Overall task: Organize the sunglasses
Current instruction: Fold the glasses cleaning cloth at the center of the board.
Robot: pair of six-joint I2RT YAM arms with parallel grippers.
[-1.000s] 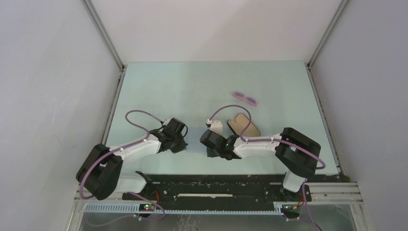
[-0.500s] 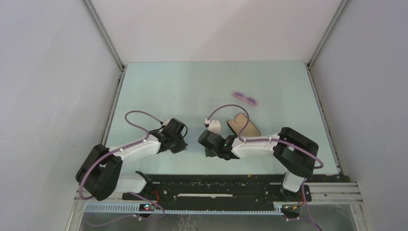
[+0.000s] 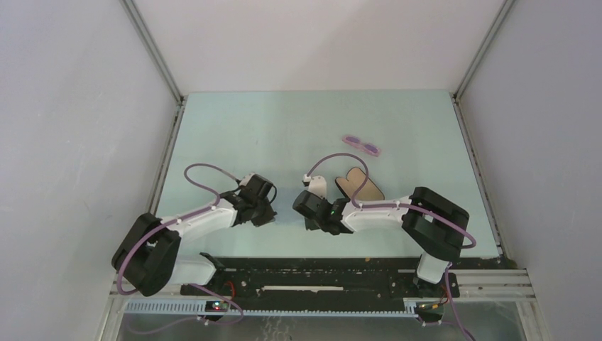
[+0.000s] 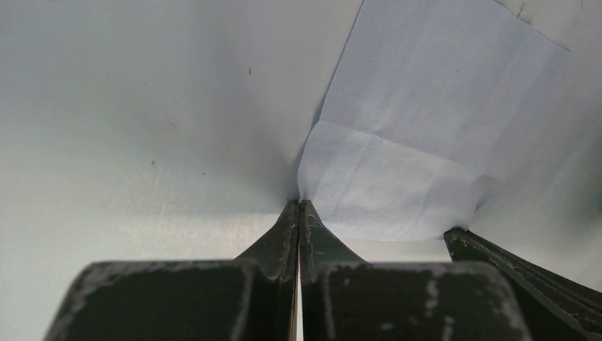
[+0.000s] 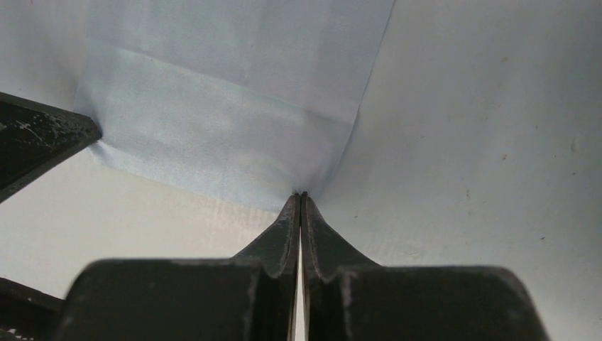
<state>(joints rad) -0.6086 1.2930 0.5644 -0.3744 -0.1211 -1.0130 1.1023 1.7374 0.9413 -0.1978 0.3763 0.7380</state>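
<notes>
Now | left end effector [image 4: 299, 213] pinched on cloth [image 4: 426, 128] | right end effector [image 5: 301, 206] likewise

the overhead view is bright, sharp and evenly lit by soft light from above, with only faint, soft-edged shadows on the table [image 3: 234, 128] beneath the arms [image 3: 206, 219]. in the left wrist view the cloth [image 4: 426, 128] shows clearly as grey-blue and the dark left gripper [image 4: 299, 206] goes soft close to the lens. the right wrist view is dimmer and bluer, shading off at the corners, its right gripper [image 5: 302, 197] likewise blurred at the bottom edge.
</notes>
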